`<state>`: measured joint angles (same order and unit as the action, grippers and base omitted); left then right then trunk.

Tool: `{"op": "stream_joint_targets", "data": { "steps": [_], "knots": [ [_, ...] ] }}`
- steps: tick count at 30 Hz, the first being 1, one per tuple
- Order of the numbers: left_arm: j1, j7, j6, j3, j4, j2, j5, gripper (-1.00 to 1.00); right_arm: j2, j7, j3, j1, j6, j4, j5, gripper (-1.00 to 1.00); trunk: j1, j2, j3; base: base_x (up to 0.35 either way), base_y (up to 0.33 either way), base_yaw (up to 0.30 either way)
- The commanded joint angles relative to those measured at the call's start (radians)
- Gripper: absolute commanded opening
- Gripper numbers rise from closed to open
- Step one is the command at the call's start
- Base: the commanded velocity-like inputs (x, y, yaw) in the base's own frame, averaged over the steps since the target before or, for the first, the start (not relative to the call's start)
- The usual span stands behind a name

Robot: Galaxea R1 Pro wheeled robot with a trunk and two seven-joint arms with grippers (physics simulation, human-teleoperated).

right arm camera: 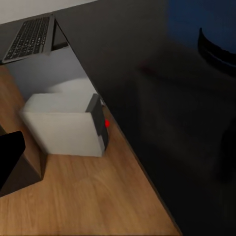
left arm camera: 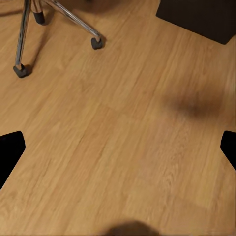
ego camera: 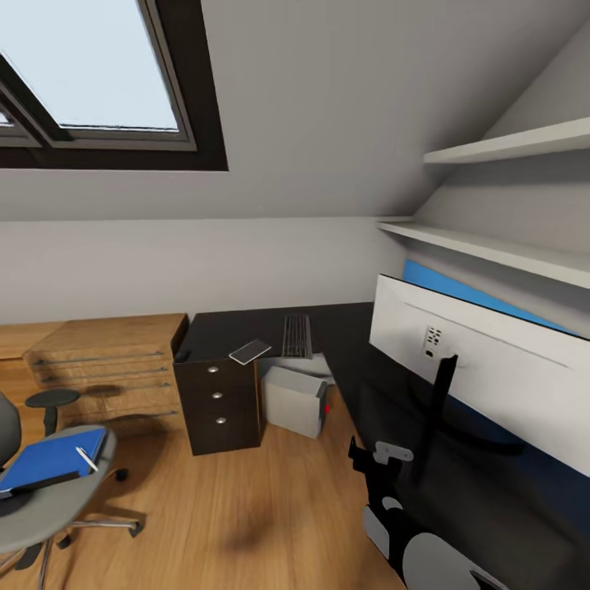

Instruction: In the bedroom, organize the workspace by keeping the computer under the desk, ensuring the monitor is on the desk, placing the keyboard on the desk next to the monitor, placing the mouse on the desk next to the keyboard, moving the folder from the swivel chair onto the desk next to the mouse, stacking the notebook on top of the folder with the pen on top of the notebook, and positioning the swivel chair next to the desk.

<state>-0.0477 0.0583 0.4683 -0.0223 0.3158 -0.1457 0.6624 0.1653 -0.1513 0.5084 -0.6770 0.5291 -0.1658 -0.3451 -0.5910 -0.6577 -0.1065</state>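
The black desk (ego camera: 246, 328) runs along the wall and down the right side. On it lie the keyboard (ego camera: 297, 336) (right arm camera: 29, 38) and, left of it above the drawers (ego camera: 217, 401), the notebook (ego camera: 250, 351). The monitor (ego camera: 492, 369) stands on the right wing with its pale back to me. Under the desk sits the computer (ego camera: 295, 399) (right arm camera: 66, 128). At lower left, the swivel chair (ego camera: 49, 508) carries the blue folder (ego camera: 45, 460) with the pen (ego camera: 86, 459) on it. My left gripper (left arm camera: 118, 147) hangs open over bare floor near the chair's casters (left arm camera: 97, 43). My right gripper (right arm camera: 118, 147) is open by the desk edge.
A light wooden drawer chest (ego camera: 115, 369) stands left of the desk. Two white shelves (ego camera: 508, 147) and a blue wall panel (ego camera: 459, 291) are above the right wing. Wood floor (ego camera: 246, 508) lies open between chair and desk. My right arm (ego camera: 385, 483) is low beside the desk.
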Motion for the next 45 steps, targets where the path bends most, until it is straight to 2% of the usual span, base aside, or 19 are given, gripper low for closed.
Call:
{"op": "stream_joint_targets", "data": {
  "steps": [1,17,29,37,45],
  "knots": [
    [-0.001,0.006,0.003,-0.002,-0.001,0.0,0.008,1.0,0.0,-0.007,0.004,-0.001,0.002,0.001,-0.011,1.0,-0.001,-0.001,-0.002,0.316,0.006,0.0],
    [0.0,0.005,0.003,-0.002,-0.002,-0.001,0.005,1.0,0.005,-0.005,0.004,-0.001,0.002,0.006,-0.009,1.0,-0.001,-0.001,-0.002,0.262,0.1,0.002],
    [-0.001,0.005,0.004,-0.001,-0.002,0.0,0.005,1.0,0.005,-0.007,0.004,-0.001,0.025,0.017,-0.008,1.0,-0.001,-0.001,-0.005,0.054,0.018,0.177],
    [0.0,0.005,0.004,-0.001,-0.002,0.0,0.005,1.0,0.005,-0.006,0.004,-0.001,0.027,0.018,-0.008,1.0,-0.001,-0.001,-0.008,0.034,0.001,0.053],
    [0.0,0.005,0.004,-0.001,-0.003,0.0,0.005,1.0,0.005,-0.005,0.004,-0.001,0.028,0.019,-0.008,1.0,-0.001,-0.001,-0.008,0.286,0.0,0.003]
  ]
}}
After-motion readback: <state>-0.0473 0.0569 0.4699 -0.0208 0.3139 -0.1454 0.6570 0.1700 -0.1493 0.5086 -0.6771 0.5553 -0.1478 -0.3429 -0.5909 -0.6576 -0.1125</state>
